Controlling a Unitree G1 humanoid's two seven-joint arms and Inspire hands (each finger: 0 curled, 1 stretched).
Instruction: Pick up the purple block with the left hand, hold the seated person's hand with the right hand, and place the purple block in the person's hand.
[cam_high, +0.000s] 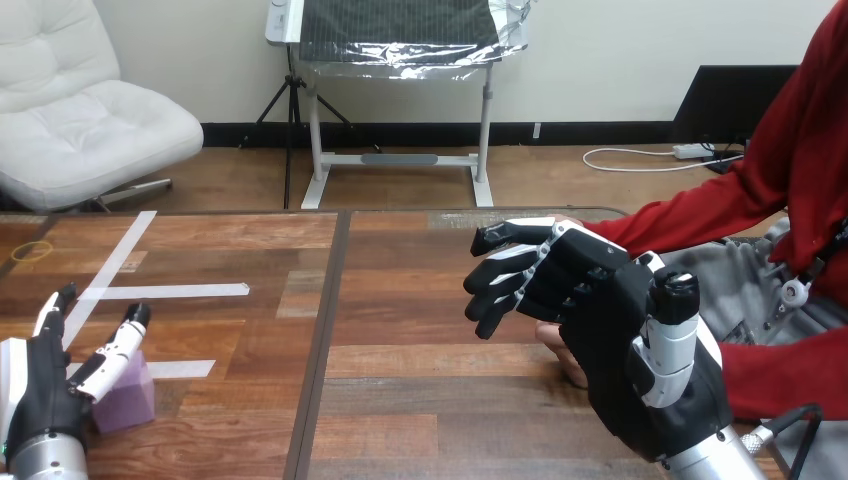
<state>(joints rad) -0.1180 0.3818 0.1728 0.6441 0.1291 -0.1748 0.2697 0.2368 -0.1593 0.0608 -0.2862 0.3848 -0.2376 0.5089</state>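
Purple block (128, 402) sits on the bench (420, 310) at the near left, touching the spread left hand (40, 392). Right hand (610, 330) covers the person's hand (549, 336); its grip cannot be told.

Wooden table (420, 400) of brown planks, dark seam (318, 350) down its middle, white tape strips (170, 291) at left

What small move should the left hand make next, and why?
Probably it should curl the left hand round the purple block. Its fingers look straight, with one lying over the block's top, and the block stands on the table, not yet gripped. The right hand is close in front of the person's hand.
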